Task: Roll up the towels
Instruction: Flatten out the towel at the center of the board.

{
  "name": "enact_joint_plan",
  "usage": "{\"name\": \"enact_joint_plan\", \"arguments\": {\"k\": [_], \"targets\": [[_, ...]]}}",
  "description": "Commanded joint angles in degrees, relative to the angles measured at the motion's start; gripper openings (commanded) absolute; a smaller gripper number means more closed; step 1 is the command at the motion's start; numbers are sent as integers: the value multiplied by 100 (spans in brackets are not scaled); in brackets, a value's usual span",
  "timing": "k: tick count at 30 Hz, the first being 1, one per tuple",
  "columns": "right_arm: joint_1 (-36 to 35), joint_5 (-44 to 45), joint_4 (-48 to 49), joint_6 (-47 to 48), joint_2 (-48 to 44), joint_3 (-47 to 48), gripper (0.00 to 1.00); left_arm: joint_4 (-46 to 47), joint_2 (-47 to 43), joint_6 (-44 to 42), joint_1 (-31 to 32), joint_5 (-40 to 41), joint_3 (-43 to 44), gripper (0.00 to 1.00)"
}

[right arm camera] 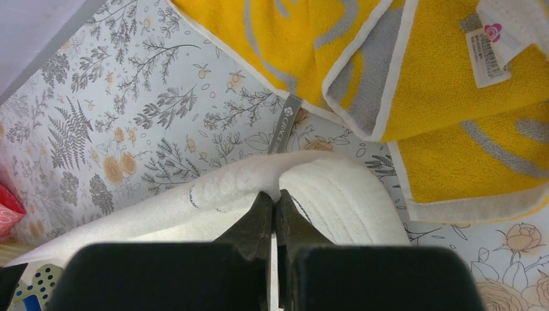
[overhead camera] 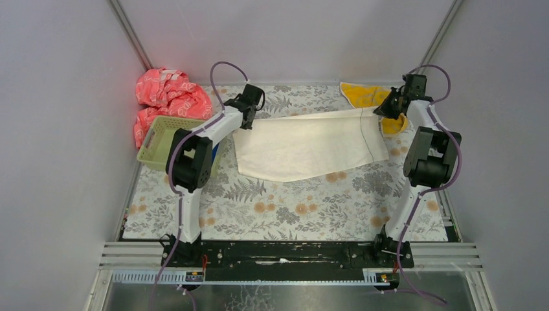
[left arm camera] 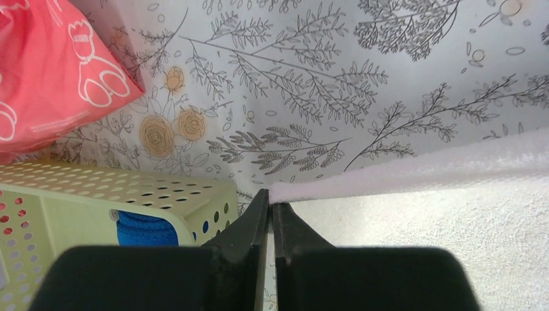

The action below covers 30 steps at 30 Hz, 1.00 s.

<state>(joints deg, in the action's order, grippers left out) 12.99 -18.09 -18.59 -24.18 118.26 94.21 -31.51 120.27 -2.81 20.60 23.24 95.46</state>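
We see the long towel [overhead camera: 304, 146] spread across the middle of the table [overhead camera: 291, 214], its far corners pinched by the left gripper [left arm camera: 270, 206] and the right gripper [right arm camera: 276, 197]. Behind its right end lies another towel [overhead camera: 362, 94]. At the left edge stands a basket [overhead camera: 152, 149], with what seems a third towel [left arm camera: 145, 228] in it, and behind it a cloth [overhead camera: 169, 97].
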Motion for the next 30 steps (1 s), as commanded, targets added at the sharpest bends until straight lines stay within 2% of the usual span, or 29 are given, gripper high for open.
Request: {"name": "enact_joint_plan", "arguments": {"k": [1,4,9,17,26,30], "targets": [[107,1,85,68,-311,-129,0,138,-145,-124,3,-50,407,0],[137,24,115,153,-946,-419,0,-4,-558,-42,93,118,354,0],[146,290,11,221,-2342,-1133,0,112,-2043,307,128,142,-545,0],[194,1470,-631,204,-4589,-2095,0,-60,-4270,285,264,44,-1798,0],[199,2484,-1423,435,-6584,-2188,0,-583,-6271,409,813,-239,-2252,0],[200,2583,-1619,499,-6788,-2029,0,-616,-6693,480,823,-546,-2206,0]]}}
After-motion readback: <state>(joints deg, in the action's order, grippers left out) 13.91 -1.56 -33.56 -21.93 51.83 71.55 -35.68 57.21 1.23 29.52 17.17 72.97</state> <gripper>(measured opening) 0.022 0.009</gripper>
